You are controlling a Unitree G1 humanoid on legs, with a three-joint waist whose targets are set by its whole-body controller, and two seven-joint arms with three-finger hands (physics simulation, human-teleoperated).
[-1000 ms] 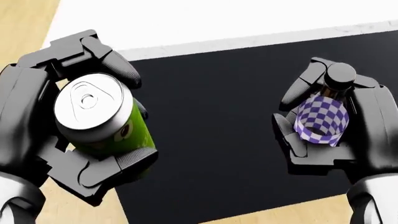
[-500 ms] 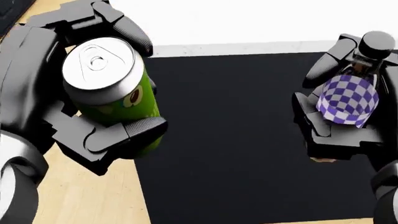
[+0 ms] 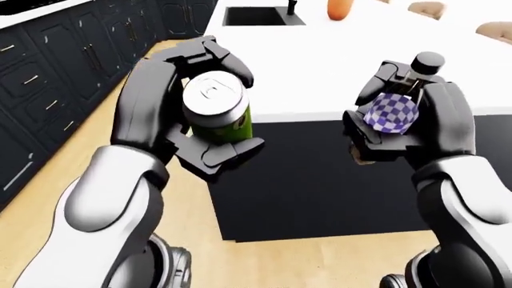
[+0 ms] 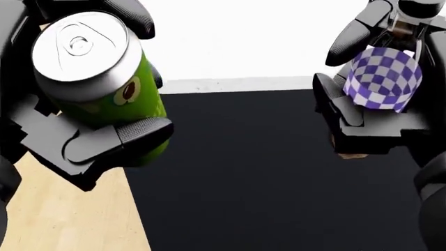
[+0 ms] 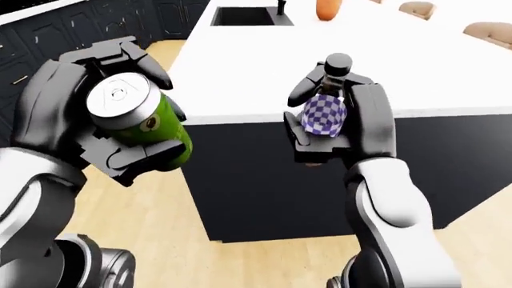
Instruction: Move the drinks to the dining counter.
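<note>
Green can (image 3: 218,114) clasped in left hand (image 3: 172,120), checkered bottle (image 3: 394,111) in right hand (image 3: 416,120), white-topped island (image 3: 336,66) just beyond.

In the head view the left robot hand (image 4: 77,130) runs off the left and top edges, and its fingers hide the lower body of the green can (image 4: 104,83). The right robot hand (image 4: 376,104) is cut by the top and right edges and covers the foot of the checkered bottle (image 4: 383,78). In the left-eye view, the orange object (image 3: 340,8) on the surface (image 3: 320,54) is cut off at the top.
</note>
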